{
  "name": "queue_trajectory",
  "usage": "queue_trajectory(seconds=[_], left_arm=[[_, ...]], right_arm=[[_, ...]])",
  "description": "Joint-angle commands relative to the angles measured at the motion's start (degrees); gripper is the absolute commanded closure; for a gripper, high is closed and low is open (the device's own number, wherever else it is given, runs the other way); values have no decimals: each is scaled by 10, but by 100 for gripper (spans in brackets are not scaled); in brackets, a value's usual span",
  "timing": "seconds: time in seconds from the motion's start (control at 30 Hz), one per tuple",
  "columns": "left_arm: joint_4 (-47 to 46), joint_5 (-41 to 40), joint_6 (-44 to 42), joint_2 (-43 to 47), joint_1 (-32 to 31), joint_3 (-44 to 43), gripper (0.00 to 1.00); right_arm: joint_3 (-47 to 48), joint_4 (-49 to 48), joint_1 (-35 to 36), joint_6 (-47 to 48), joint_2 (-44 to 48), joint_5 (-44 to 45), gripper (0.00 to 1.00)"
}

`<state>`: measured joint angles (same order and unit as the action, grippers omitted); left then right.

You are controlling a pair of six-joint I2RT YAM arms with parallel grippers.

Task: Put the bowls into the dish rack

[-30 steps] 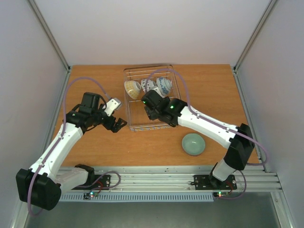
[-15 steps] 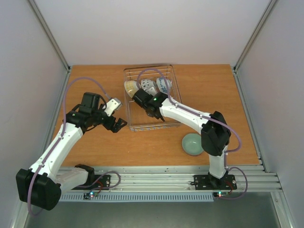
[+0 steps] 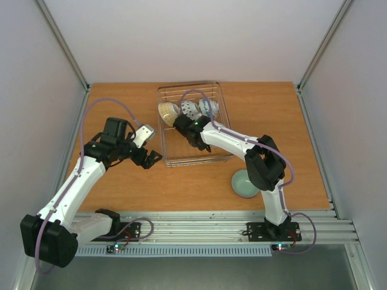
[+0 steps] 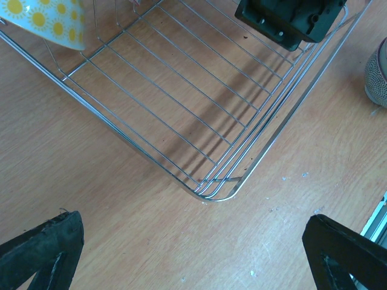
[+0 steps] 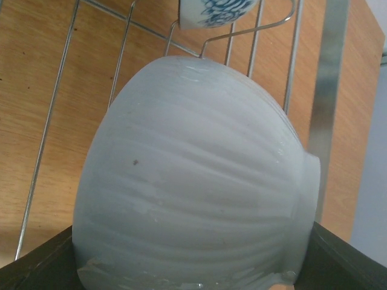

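The dish rack (image 3: 193, 158) stands at mid table. In it a cream bowl (image 3: 167, 112) and a blue-and-white bowl (image 3: 209, 107) stand on edge. A dark-dotted bowl face (image 3: 189, 110) shows between them, right at my right gripper (image 3: 188, 125). In the right wrist view that gripper (image 5: 193, 266) is shut on a pale grey ribbed bowl (image 5: 193, 181) over the rack wires (image 5: 57, 96); the blue-and-white bowl (image 5: 214, 12) lies beyond. A pale green bowl (image 3: 247, 183) sits on the table. My left gripper (image 3: 149, 158) is open and empty beside the rack's near-left corner (image 4: 211, 193).
In the left wrist view the cream bowl's yellow-flowered side (image 4: 48, 21) shows at top left, the right arm's black wrist (image 4: 290, 21) over the rack, and a bowl's edge (image 4: 378, 72) at the right. The right arm's elbow (image 3: 263, 160) stands beside the green bowl.
My right gripper has lowered its bowl into the rack, in front of the cream and blue-and-white bowls, and its elbow has folded in. The left arm has not moved.
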<state>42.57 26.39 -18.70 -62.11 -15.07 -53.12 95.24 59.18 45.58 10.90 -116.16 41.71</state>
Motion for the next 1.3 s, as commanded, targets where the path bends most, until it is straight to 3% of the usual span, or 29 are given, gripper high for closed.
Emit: queue_trajectory(seconds=[0.0, 0.27, 0.33, 0.67, 0.93, 1.27], left_arm=[[-14, 9, -6, -1, 1, 4, 1], [-14, 11, -7, -4, 0, 5, 1], [-13, 12, -7, -4, 0, 4, 1], [-13, 14, -8, -5, 0, 4, 1], [-13, 15, -9, -6, -1, 5, 1], [-10, 17, -10, -7, -1, 4, 1]], right_arm=[[17, -5, -10, -2, -21, 11, 99], [34, -7, -22, 0, -67, -9, 98], [37, -8, -23, -3, -74, -12, 94], [11, -55, -22, 2, -59, -60, 32], [-28, -109, -22, 9, -1, -137, 5], [-82, -176, -22, 20, 94, -209, 1]])
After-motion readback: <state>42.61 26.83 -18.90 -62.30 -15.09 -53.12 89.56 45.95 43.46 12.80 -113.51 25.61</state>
